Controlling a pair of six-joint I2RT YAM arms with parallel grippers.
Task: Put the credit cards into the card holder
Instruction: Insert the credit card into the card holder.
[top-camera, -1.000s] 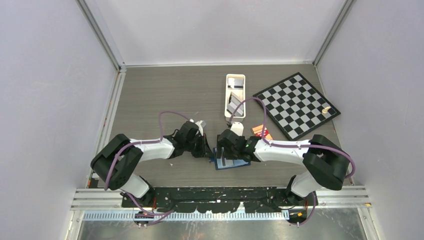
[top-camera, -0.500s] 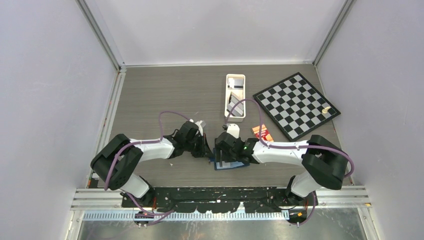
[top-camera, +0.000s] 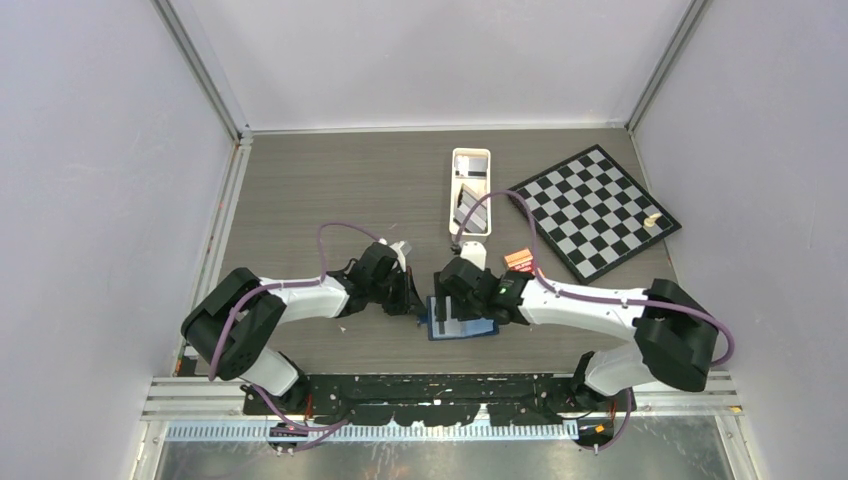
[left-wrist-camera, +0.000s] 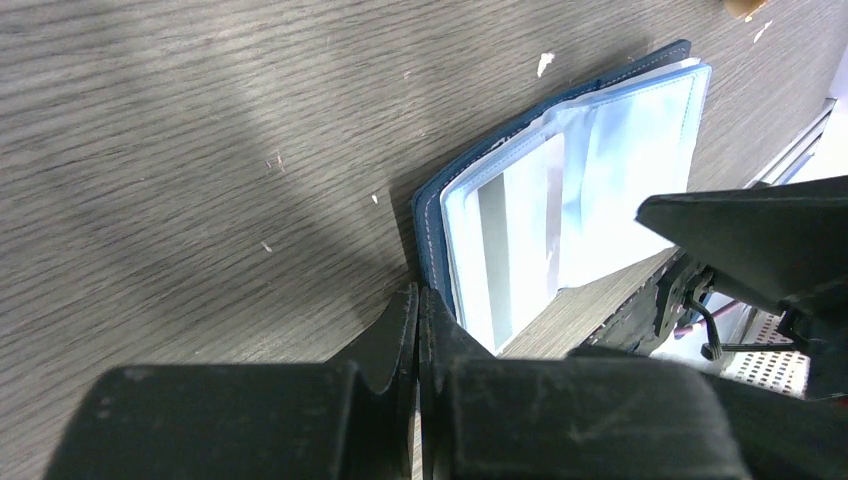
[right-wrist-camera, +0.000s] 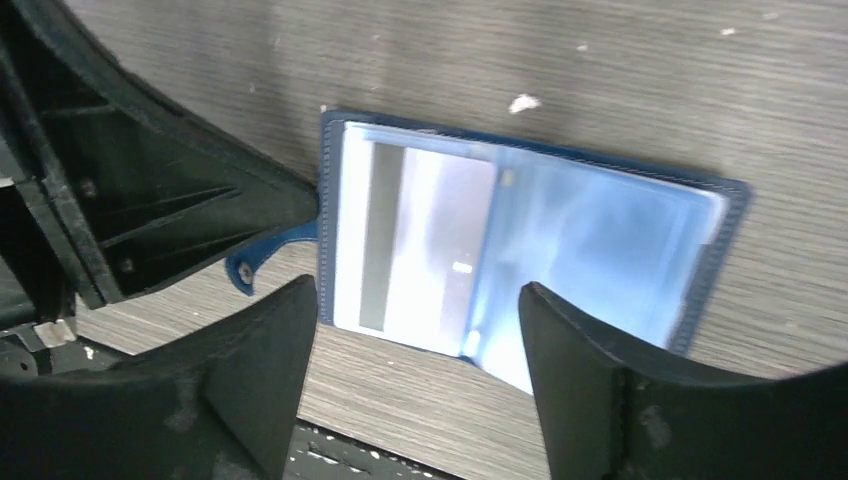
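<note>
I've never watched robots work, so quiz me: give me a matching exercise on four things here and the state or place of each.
1 card holder
2 left gripper
3 right gripper
4 white tray

A jaws shut
B beside the chessboard
C lying open, flat on the table
D jaws wide apart

Pairs: 1-C, 2-A, 3-D, 4-B

A wood-grain grey tabletop (top-camera: 330, 190) fills the middle of the overhead view, with pale lilac walls (top-camera: 100, 150) around it. Right of centre lies a black-and-white chessboard (top-camera: 592, 210), turned at an angle, with one pale chess piece (top-camera: 652, 220) near its right corner. Just left of the board stands a long white tray (top-camera: 470, 151). A red-orange pack (top-camera: 519, 259) lies near the board's lower left edge. A white speck (right-wrist-camera: 521, 102) dots the wood.
</note>
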